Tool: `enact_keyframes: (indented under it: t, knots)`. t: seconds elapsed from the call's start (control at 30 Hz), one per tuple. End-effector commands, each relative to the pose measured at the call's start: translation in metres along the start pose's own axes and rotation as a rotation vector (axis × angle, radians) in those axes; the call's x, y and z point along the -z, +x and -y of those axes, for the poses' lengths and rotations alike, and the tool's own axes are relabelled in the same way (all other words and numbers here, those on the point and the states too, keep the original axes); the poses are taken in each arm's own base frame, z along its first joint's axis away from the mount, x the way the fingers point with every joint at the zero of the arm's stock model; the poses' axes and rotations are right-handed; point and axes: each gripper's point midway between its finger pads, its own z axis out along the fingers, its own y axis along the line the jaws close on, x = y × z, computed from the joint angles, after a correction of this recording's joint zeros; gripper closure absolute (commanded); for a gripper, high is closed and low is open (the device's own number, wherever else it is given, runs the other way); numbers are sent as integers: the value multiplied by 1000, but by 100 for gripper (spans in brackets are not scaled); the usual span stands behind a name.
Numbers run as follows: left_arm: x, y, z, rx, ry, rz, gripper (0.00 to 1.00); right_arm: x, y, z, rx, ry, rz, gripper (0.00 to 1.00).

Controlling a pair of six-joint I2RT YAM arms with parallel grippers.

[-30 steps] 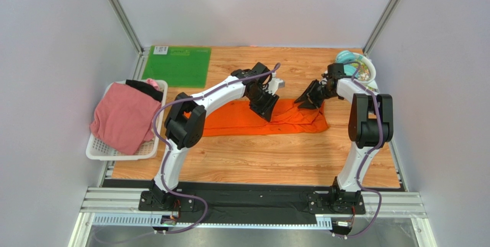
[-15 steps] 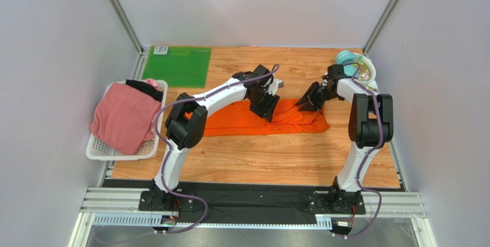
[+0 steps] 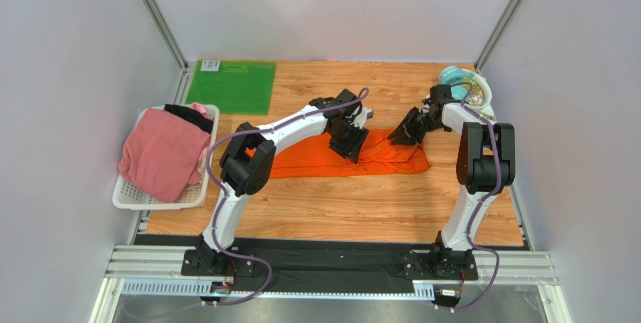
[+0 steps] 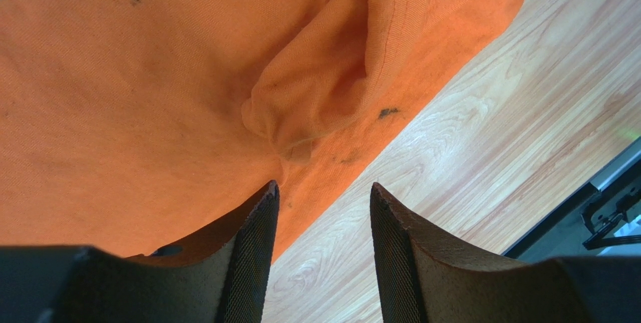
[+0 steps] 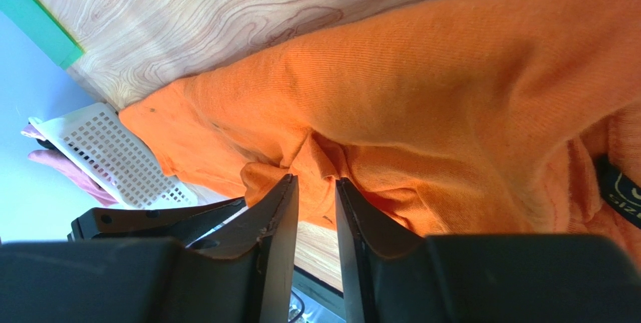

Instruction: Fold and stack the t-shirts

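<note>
I held the left fingers (image 4: 252, 252) open over the orange t-shirt (image 3: 316, 161); whether the narrowly parted right fingers (image 5: 276, 240) gripped it, I couldn't tell.

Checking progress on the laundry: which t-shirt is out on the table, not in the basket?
The orange t-shirt, lying on the wooden table; the pink t-shirt and the black t-shirt are piled in the white basket.

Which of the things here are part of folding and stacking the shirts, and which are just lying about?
For the job: orange t-shirt, pink t-shirt, black t-shirt, white basket.
Just lying about: green mat, bowl.
</note>
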Motion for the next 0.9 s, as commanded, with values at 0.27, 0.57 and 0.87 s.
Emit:
enact_keyframes:
  t: [0.27, 0.57, 0.87]
  knots:
    - [-2, -18, 5, 21, -4, 42, 44, -4, -4, -3, -1, -30, 1, 71]
    - [-16, -12, -4, 36, -29, 11, 44, -5, -3, -2, -5, -31, -1, 72]
    - [-15, -28, -7, 22, -55, 51, 50, -4, -3, -2, -9, -25, 4, 72]
